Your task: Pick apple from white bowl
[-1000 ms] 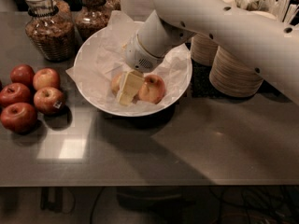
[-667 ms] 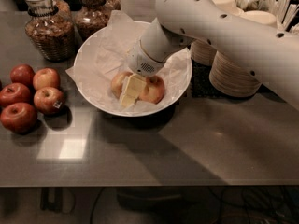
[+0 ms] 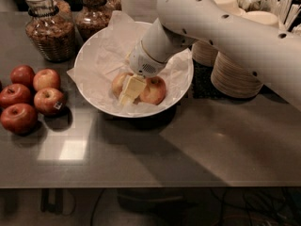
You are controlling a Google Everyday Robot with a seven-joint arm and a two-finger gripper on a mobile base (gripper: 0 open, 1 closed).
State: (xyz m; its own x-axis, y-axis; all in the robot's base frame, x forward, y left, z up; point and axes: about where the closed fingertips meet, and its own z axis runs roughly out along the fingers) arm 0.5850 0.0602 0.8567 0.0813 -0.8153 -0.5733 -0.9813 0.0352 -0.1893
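The white bowl (image 3: 89, 65), wide and lined with crumpled white paper, stands at the back middle of the dark counter. Two apples lie in its front part. The paler yellow-green apple with a dull red blush (image 3: 117, 82) is on the left. A brighter pink-orange apple (image 3: 155, 90) is on the right. My gripper (image 3: 130, 90), cream coloured, reaches down from the white arm into the bowl. It sits between the two apples and covers part of the paler one's right side.
Several dark red apples (image 3: 33, 100) lie in a group on the counter at the left. Two glass jars (image 3: 51, 29) stand behind the bowl. Stacks of beige paper bowls (image 3: 235, 79) stand at the right. The counter's front edge runs along the bottom.
The arm's upper part has shifted slightly. The gripper stays low in the bowl between the two apples, and the apples have not moved.
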